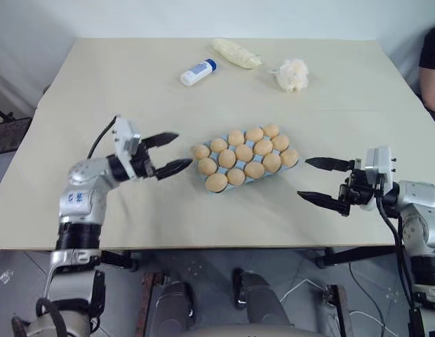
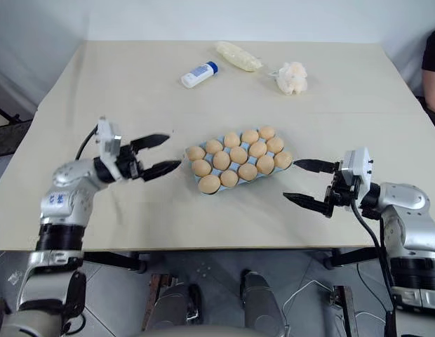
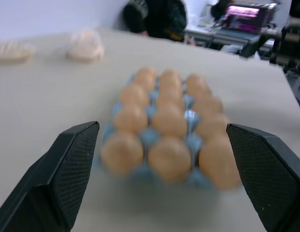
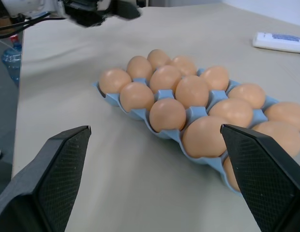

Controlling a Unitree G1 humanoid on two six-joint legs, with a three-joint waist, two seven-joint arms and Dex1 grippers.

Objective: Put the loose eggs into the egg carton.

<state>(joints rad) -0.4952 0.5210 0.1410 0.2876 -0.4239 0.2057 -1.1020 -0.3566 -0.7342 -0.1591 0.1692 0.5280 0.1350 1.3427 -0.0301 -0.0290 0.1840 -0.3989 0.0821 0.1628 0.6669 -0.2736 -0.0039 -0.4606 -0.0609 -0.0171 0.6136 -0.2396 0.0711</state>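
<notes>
The light blue egg carton (image 4: 139, 115) lies at the middle of the table. Tan-orange eggs (image 1: 244, 152) fill its cups in three rows, and every egg in view sits in a cup. My left gripper (image 1: 184, 149) hovers just left of the carton, pointing at its end, open with nothing between its fingers. To the carton's right, my right gripper (image 1: 303, 177) faces it with a small gap, also open and holding nothing. In the left wrist view the carton's end lies between the two open fingers (image 3: 72, 169).
At the table's far side lie a white bottle with a blue cap (image 1: 198, 72), a pale yellow bag (image 1: 236, 53) and a white fluffy puff (image 1: 292, 74). A person (image 1: 431, 67) sits past the far right corner. Bare tabletop (image 1: 133, 105) surrounds the carton.
</notes>
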